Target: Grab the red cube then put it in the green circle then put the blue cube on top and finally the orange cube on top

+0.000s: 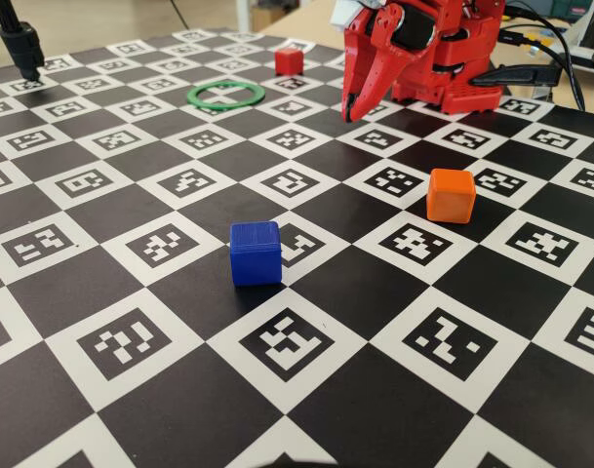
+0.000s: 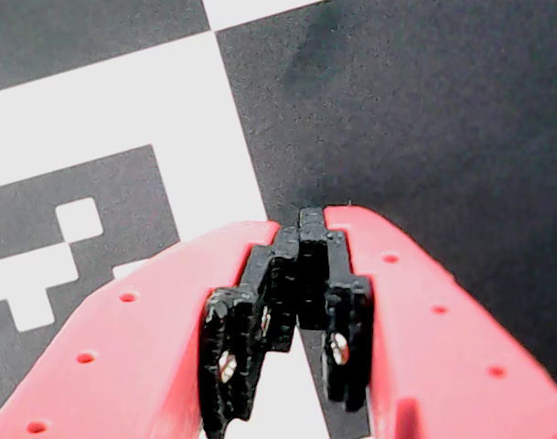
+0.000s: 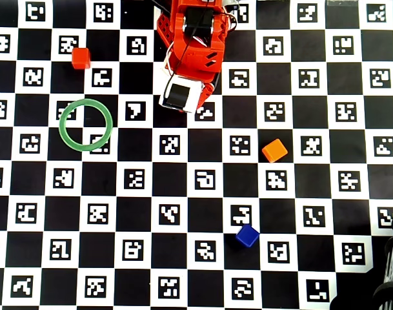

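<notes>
The red cube (image 1: 289, 61) sits at the far back of the checkered board, beyond the green circle (image 1: 225, 104); in the overhead view the red cube (image 3: 80, 58) lies up and left of the green circle (image 3: 60, 124), which holds nothing. The blue cube (image 1: 256, 253) stands in the near middle and also shows in the overhead view (image 3: 247, 235). The orange cube (image 1: 451, 195) is right of centre and also shows in the overhead view (image 3: 274, 150). My gripper (image 1: 348, 115) hangs shut and empty just above the board near the arm base, right of the circle. In the wrist view the gripper (image 2: 301, 219) has its jaws closed together over a black square.
The red arm base (image 1: 453, 58) stands at the back right, with cables (image 1: 555, 58) behind it. A black stand (image 1: 21, 44) rises at the back left corner. The board (image 1: 131, 341) is a black-and-white marker checkerboard.
</notes>
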Robot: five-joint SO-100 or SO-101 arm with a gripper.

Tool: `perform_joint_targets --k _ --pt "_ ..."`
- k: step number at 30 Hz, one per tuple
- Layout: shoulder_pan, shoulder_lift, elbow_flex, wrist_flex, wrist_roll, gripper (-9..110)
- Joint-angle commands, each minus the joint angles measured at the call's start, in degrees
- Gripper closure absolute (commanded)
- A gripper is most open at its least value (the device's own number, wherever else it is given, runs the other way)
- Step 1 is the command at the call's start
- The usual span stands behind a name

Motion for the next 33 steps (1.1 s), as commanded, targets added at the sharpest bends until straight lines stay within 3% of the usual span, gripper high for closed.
perform_joint_targets --k 1,26,33 --pt "0.3 2.9 2.9 2.8 -0.4 106" --pt "0.3 2.9 2.9 2.8 -0.4 106" --pt "0.0 2.9 2.9 3.9 -7.4 106"
